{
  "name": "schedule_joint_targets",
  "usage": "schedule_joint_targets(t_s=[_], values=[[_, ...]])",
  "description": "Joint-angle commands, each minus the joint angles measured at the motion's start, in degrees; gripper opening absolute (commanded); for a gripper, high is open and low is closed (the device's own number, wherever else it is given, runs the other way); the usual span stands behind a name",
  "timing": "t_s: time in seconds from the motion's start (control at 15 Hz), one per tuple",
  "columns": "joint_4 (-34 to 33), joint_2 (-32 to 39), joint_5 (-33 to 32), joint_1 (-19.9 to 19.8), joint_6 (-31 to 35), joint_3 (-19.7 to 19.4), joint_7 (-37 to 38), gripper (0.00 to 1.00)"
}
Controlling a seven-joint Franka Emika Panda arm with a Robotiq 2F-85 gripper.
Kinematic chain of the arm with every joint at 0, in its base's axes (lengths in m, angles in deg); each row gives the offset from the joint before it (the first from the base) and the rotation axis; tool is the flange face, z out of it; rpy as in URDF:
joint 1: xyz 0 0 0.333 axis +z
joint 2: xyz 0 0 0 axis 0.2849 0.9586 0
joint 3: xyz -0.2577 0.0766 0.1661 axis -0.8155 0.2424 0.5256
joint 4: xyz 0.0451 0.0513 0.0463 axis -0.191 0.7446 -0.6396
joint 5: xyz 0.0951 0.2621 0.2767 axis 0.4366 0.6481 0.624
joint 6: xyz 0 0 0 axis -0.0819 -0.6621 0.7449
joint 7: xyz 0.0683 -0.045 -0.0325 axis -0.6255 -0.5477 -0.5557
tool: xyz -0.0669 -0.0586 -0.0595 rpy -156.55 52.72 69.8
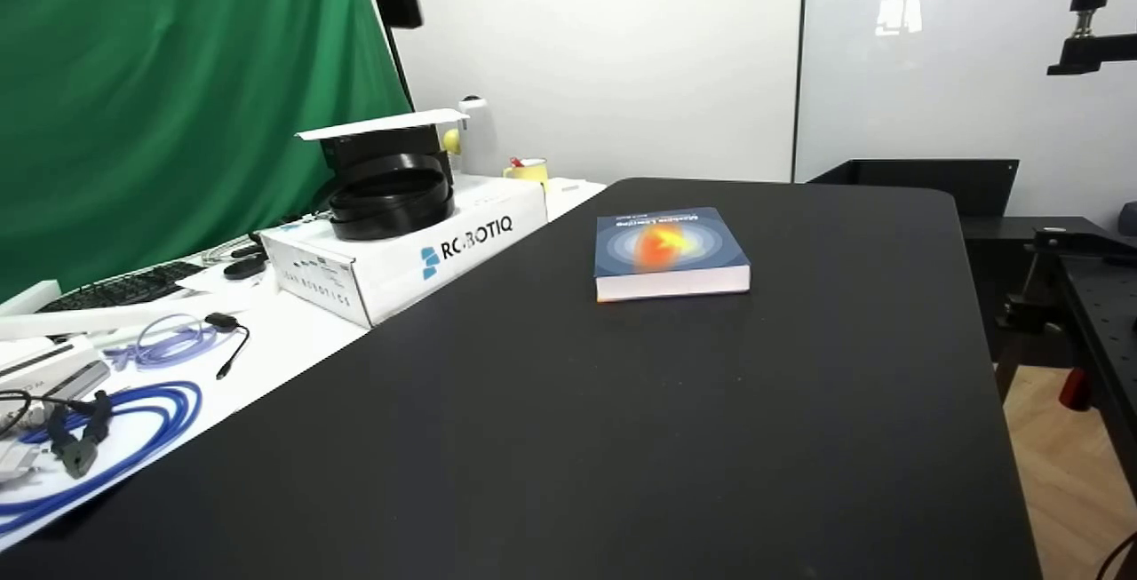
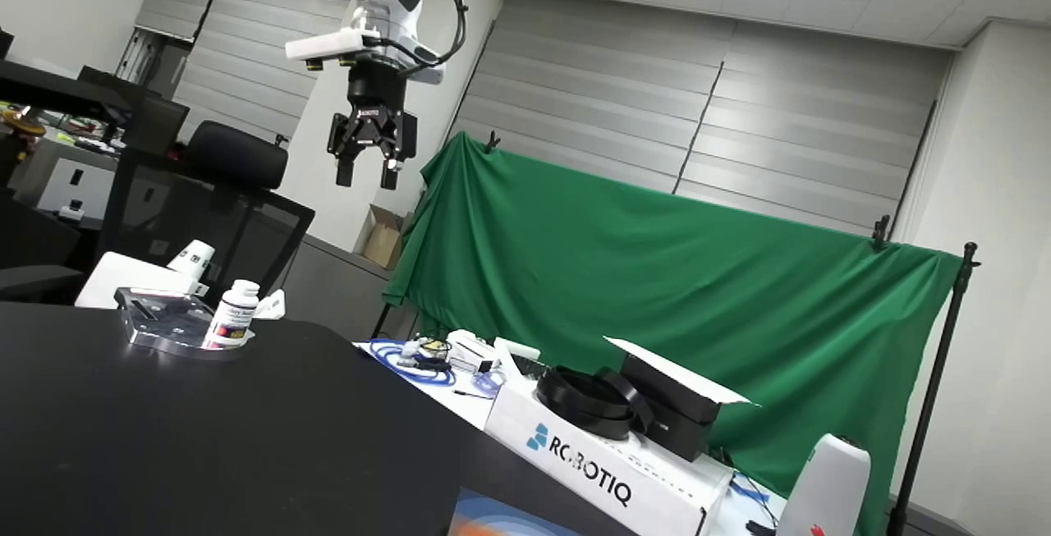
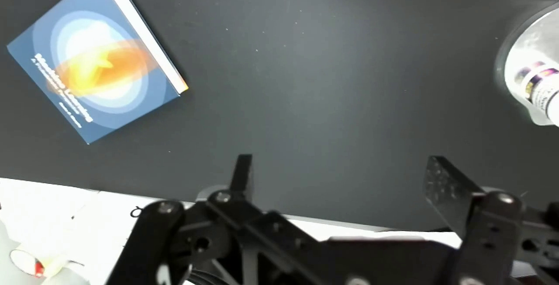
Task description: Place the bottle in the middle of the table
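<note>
One Robotiq two-finger gripper [image 2: 367,177] is hanging well above the table [image 1: 622,438], its two fingers pointing down and spread wide; the hand is hanging released.

One white pill bottle [image 2: 233,314] with one white cap is standing upright on one shiny, metallic-looking plate [image 2: 168,327] by an end of the table, away from its middle; at the wrist view's right border only part of it is showing. One blue Machine Learning book [image 1: 671,247] is lying flat on the table, well apart from the bottle; in the wrist view it is showing at the upper left.

Alongside, one white ROBOTIQ box [image 1: 400,276] is resting on a white worktop [image 1: 284,345], bearing one black carton [image 2: 673,409] and some black rings [image 1: 391,207] too overlapped to count. One yellow mug [image 1: 530,171] is standing just past the box. One green curtain [image 2: 657,281] is hanging behind, two black clips [image 2: 880,231] holding its top edge. One black office chair [image 2: 193,208] is standing beyond the table.
</note>
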Motion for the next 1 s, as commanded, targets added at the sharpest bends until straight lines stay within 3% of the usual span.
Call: schedule_joint_targets(t_s=[0.0,0.13,0.2,0.4,0.93], values=[[-14.3,11.4,-2.2,7.1,-6.6,-2.9,2.8,1.0],[-20.4,16.3,-0.5,10.7,-11.6,-4.3,1.6,1.0],[-12.4,10.4,0.0,10.1,-6.1,-5.6,0.0,1.0],[-13.9,12.5,0.0,12.3,-6.3,-7.0,-0.1,1.0],[-15.6,13.2,-0.7,12.4,-5.5,-7.7,-0.2,1.0]])
